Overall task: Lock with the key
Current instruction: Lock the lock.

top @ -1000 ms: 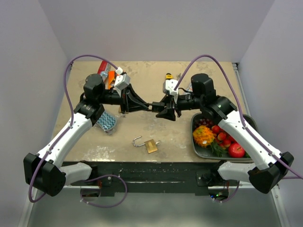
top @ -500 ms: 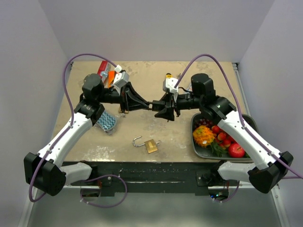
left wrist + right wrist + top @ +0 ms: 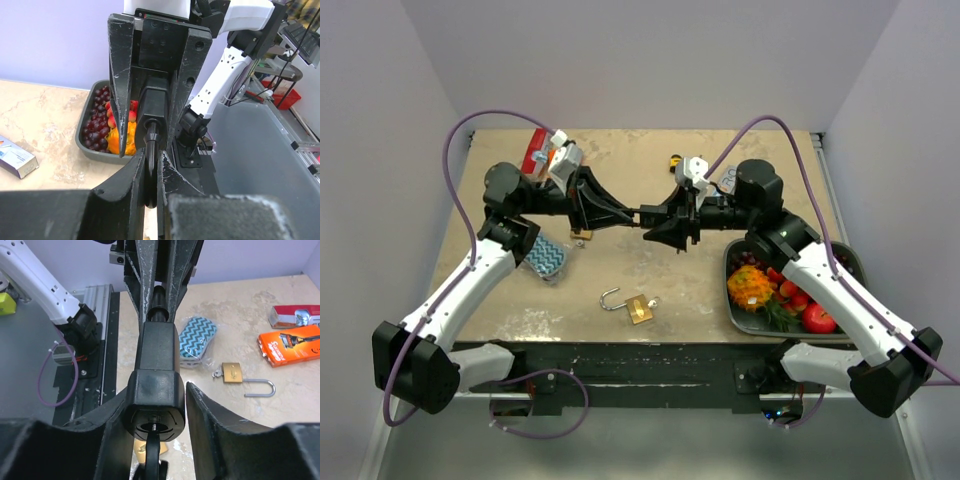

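Observation:
A black lock (image 3: 157,355) hangs in the air above the table's middle, held between both arms. My left gripper (image 3: 151,160) is shut on the thin black loop end (image 3: 151,145) of this lock. My right gripper (image 3: 154,390) surrounds the thick body; its left finger touches it and a thin gap shows at the right finger (image 3: 215,420). A black-headed key (image 3: 154,452) sticks out of the keyhole end facing my right wrist. From above, the left gripper (image 3: 632,212) and right gripper (image 3: 655,218) meet tip to tip.
A brass padlock (image 3: 638,308) with its shackle open lies near the front edge. A blue-patterned pouch (image 3: 548,258) lies on the left. Red and orange razor packs (image 3: 542,155) are at the back left. A grey tray (image 3: 731,290) of fruit stands on the right.
Both grippers have carried the lock slightly toward the back of the table. The right arm has turned its gripper a little. The right jaws have narrowed a little around the body.

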Robot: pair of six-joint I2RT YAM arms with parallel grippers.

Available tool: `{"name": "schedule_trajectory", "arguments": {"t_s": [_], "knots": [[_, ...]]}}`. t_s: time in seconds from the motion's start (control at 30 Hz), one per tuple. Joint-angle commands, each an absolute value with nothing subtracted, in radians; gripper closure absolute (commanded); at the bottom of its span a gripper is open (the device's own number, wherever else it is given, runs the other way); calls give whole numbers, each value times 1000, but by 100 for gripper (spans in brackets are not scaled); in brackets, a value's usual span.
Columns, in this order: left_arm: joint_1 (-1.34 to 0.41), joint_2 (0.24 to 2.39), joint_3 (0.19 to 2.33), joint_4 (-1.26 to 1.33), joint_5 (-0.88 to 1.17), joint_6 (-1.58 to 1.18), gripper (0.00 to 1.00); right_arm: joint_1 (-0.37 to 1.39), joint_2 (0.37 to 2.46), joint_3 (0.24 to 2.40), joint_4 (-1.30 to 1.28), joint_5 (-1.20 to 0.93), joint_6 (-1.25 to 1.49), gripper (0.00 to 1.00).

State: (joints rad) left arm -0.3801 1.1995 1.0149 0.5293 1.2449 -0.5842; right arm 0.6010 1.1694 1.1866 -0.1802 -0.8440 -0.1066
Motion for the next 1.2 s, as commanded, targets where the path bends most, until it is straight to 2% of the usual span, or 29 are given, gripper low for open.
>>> {"name": "schedule_trajectory", "arguments": {"t_s": [0.0,0.17,0.37,0.8,1.1,1.13,1.17], "knots": [[-374,1186,1017,666,1224,-635,100,600,1152,1189,-100,-882,-72,57],[-374,1187,994,739,1197,-699,100,603,1157,1186,-81,-887,-52,58],[-374,1186,983,750,1180,-715,100,604,1161,1192,-80,-882,-49,55],[-376,1204,983,807,1149,-775,100,620,1184,1200,-78,-890,-60,57],[-390,1216,973,810,1144,-769,100,629,1197,1216,-74,-890,-57,68],[-391,1216,970,805,1144,-765,100,627,1198,1218,-75,-890,-57,71],[-391,1215,968,804,1146,-762,100,627,1198,1221,-81,-890,-55,80]]}}
